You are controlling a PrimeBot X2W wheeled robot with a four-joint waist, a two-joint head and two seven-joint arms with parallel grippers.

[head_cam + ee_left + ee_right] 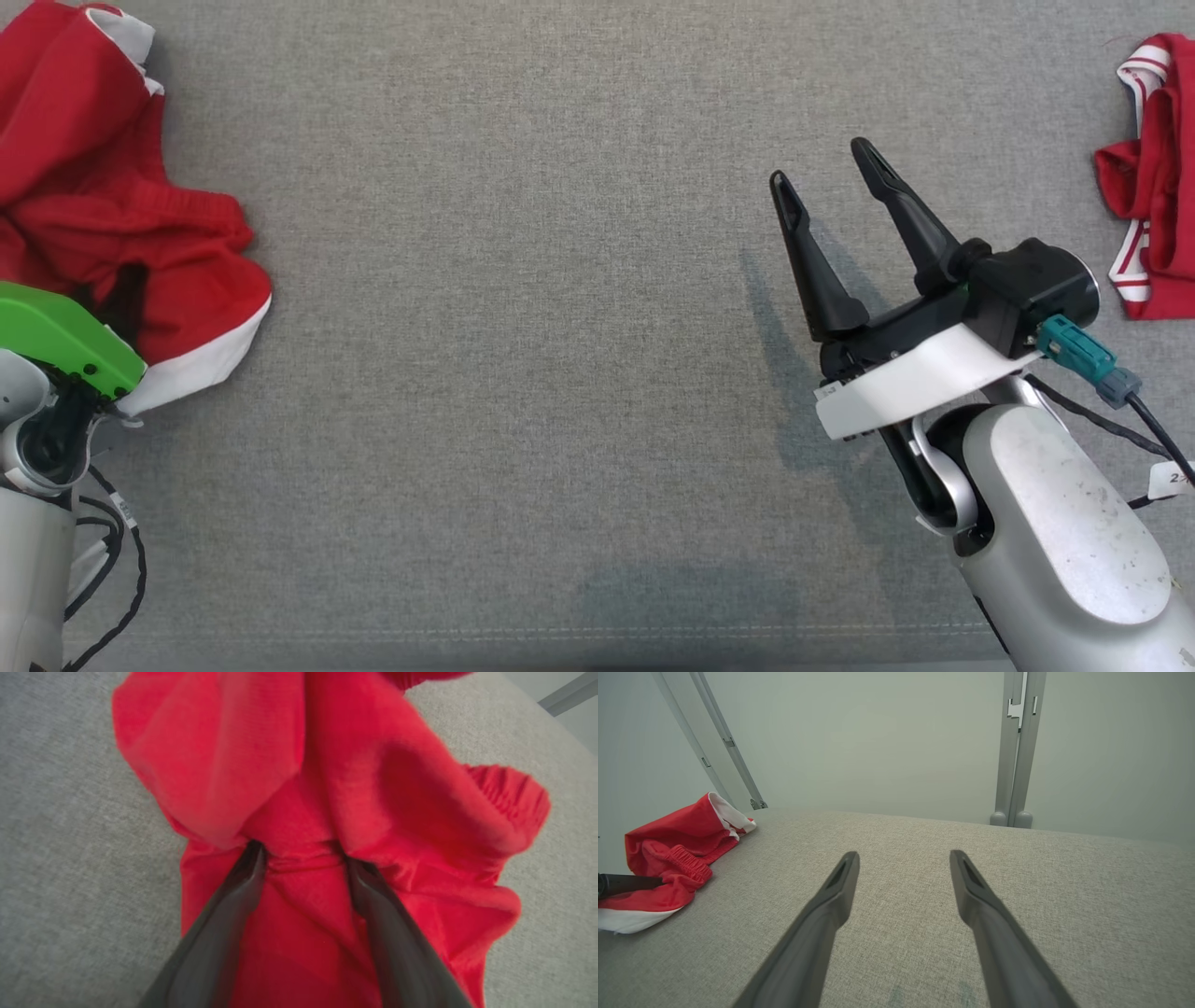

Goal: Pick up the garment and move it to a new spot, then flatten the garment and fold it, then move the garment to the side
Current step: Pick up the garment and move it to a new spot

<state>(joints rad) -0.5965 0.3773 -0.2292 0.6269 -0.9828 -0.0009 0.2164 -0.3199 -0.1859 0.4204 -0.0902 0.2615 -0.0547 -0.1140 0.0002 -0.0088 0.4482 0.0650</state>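
Grey cloth surface (560,373), red garment (93,187) (pale walls (878,742))

Head view looks straight down; low wrist views share the garment (672,858)

The light was soft, even and fairly bright. In the head view the right gripper (818,161) threw a faint shadow toward 9 o'clock on the grey surface (523,327), and a dim patch lay at 6 o'clock. The left wrist view was blurred, with the garment (355,788) smeared at 3 o'clock. Wide-angle distortion tilted the frame rail (714,737) at 10 o'clock in the right wrist view.
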